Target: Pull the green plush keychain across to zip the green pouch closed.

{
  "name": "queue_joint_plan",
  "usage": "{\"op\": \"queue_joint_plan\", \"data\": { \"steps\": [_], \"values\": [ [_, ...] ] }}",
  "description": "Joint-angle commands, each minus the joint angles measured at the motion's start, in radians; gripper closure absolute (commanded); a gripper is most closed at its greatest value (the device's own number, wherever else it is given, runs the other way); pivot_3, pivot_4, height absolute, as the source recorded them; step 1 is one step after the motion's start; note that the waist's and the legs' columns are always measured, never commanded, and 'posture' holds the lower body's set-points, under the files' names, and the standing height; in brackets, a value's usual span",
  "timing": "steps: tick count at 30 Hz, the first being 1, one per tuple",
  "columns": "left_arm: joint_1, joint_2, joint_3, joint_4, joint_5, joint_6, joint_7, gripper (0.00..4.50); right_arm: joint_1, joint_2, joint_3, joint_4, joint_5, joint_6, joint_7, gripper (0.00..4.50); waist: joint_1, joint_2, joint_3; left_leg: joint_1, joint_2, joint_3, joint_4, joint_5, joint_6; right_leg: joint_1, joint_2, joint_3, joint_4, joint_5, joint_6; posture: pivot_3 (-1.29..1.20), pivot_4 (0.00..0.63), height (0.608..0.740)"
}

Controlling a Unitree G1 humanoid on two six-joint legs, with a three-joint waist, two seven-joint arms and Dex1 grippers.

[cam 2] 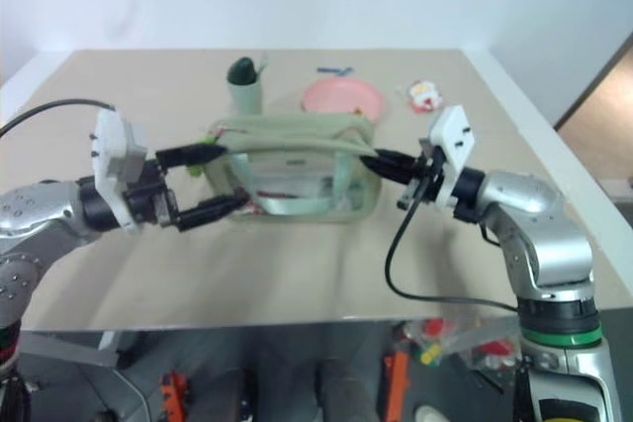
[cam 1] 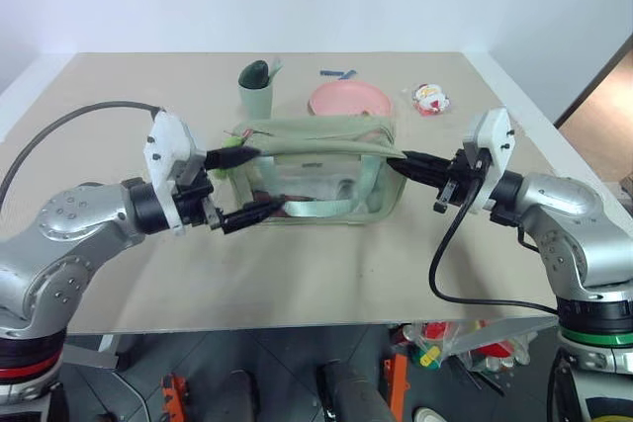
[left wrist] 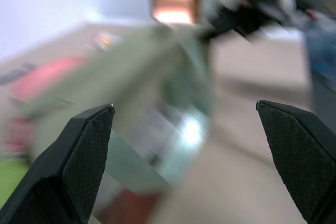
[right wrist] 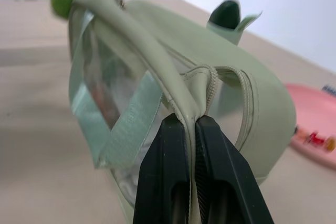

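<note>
Table (cam 1: 148, 274): green pouch (cam 1: 326, 160) lies crosswise

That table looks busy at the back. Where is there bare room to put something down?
The table is bare along its near edge, in front of the green pouch. The far left corner, left of the cup, is free too. It is crowded behind the pouch: cup, pink plate, small toy. Each claw, left and right, blocks one end of the pouch.

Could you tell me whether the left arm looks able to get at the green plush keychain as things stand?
Probably yes. The left tool is open at the green pouch's left end, with the green plush keychain just beside its upper finger. Nothing blocks it, and the right tool is shut on the pouch's far end.
</note>
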Motion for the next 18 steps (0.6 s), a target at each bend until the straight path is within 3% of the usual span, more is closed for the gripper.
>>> {"op": "queue_joint_plan", "data": {
  "steps": [1, 9, 18],
  "values": [
    [0.020, -0.042, 0.041, -0.012, 0.050, -0.035, 0.101, 0.00, 0.028, 0.011, -0.011, -0.063, 0.011, -0.018, -0.015, 4.48, -0.002, 0.000, 0.000, 0.000, 0.000, 0.000, 0.000, 0.000, 0.000, 0.000, 0.000, 0.000, 0.000, 0.000, 0.000, 0.00, 0.150, 0.740],
    [0.138, -0.118, 0.126, -0.027, 0.079, -0.019, 0.264, 0.00, 0.074, 0.027, 0.001, -0.102, 0.010, -0.025, -0.041, 4.48, -0.004, 0.000, -0.001, 0.003, 0.002, 0.000, 0.000, 0.000, 0.000, 0.001, 0.002, 0.001, 0.001, 0.002, -0.002, 0.00, 0.150, 0.740],
    [0.198, -0.137, 0.090, -0.002, 0.083, -0.041, 0.225, 0.00, 0.072, 0.032, 0.021, -0.113, -0.006, -0.030, -0.056, 4.48, -0.004, 0.000, -0.001, 0.004, 0.001, 0.001, 0.000, 0.001, 0.000, 0.002, 0.002, 0.002, 0.000, 0.000, -0.006, 0.00, 0.150, 0.740]
  ]
}}
